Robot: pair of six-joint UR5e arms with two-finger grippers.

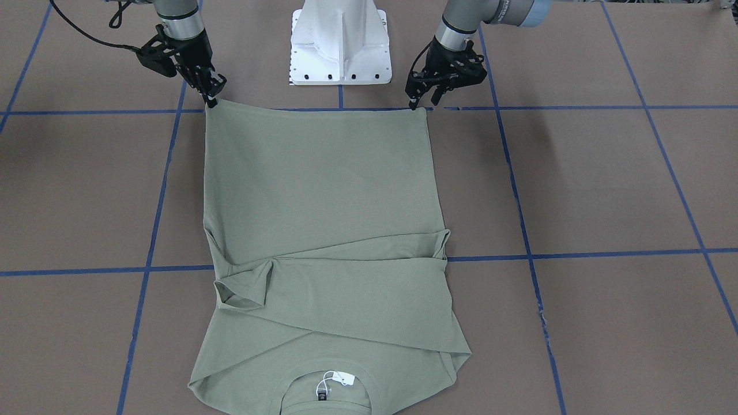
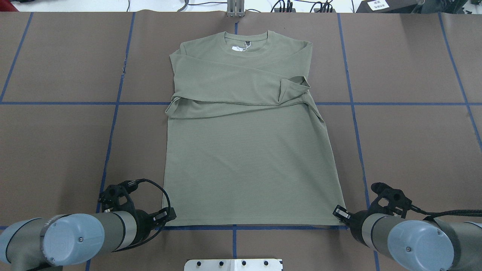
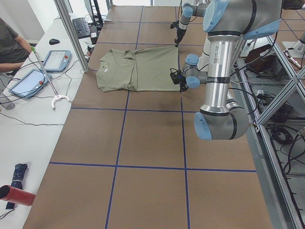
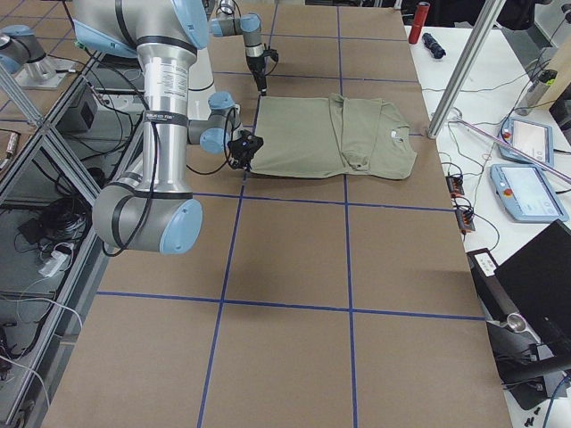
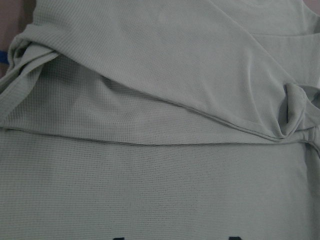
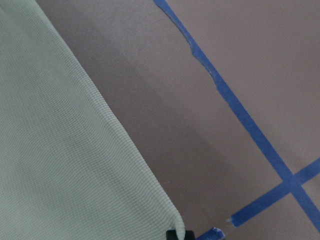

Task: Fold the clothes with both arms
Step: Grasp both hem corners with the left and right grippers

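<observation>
Bracketing the robot-side hem of the shirt (image 1: pixel 323 184), flat on the table (image 1: pixel 605 184), left gripper (image 1: pixel 416 102) sits tips-apart at one corner, right gripper (image 1: pixel 212 99) looks clenched on the other, prob. for an even lift.

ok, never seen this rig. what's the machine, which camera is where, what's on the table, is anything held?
A left arm and a right arm flank a white pedestal at a brown table gridded with blue tape. Each ends in a black two-finger claw. Six cameras: one facing the robot across the table, one overhead behind it, one at each table end, one per wrist. An olive-green long-sleeved shirt lies flat, sleeves folded across the chest. The right claw looks pinched on one hem corner; the left claw sits at the other, fingers apart. A person sits at a side desk.
</observation>
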